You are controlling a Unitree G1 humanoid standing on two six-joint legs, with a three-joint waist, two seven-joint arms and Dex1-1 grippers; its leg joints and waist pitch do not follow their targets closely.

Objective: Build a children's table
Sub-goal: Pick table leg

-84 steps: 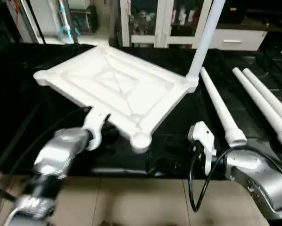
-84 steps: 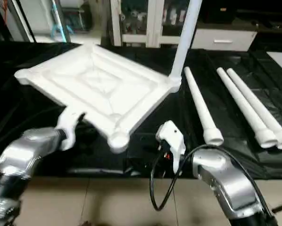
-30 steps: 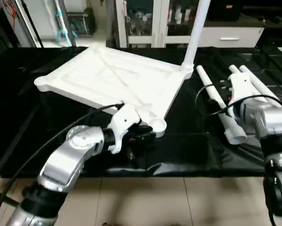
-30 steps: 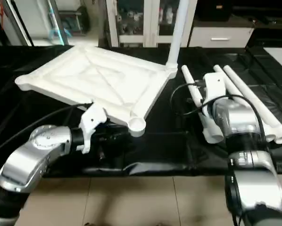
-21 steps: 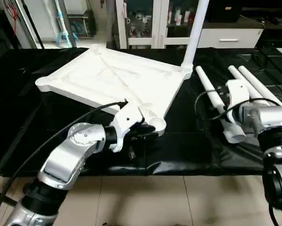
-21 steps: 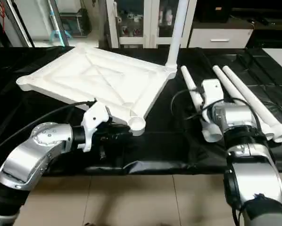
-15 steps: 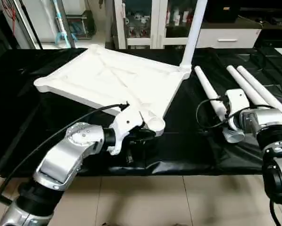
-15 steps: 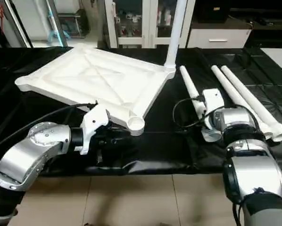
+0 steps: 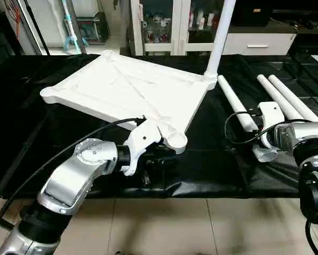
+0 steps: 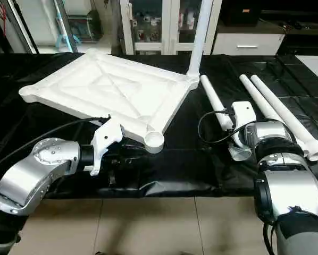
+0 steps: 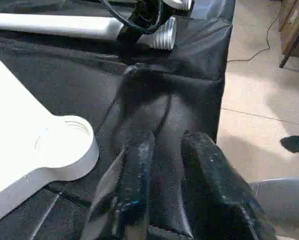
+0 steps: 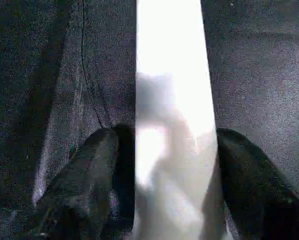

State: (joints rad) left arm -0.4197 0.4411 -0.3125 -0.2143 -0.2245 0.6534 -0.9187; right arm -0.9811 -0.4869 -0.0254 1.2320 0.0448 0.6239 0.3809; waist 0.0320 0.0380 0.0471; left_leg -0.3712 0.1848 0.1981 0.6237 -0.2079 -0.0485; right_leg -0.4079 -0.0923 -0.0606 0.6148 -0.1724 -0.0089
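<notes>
We are viewing the table top (image 9: 132,93) lying ribbed side up on the black-draped surface (image 9: 212,164), occupying the upper left and centre of the head-camera frame. One leg (image 9: 218,40) is standing upright in the far right corner socket, rising out of the top edge of the frame. The near corner socket (image 9: 176,142) is sitting empty at frame centre.

Three loose legs are lying on the surface at the right of the frame. The nearest leg (image 9: 243,114) is running diagonally from upper centre toward the lower right, and two further legs (image 9: 286,101) are lying side by side just beyond it.

We are positioning the left gripper (image 11: 164,150) low over the surface, just beside and below the near corner socket. In the left wrist view its jaws are standing slightly apart with only black cloth between them; they are clamping nothing.

We are placing the right gripper (image 12: 172,150) over the flared end of the nearest leg. In the right wrist view its two fingers (image 12: 84,180) are straddling the white tube, one on each side. We cannot tell whether the jaws are pressing against the leg or standing clear of it.
</notes>
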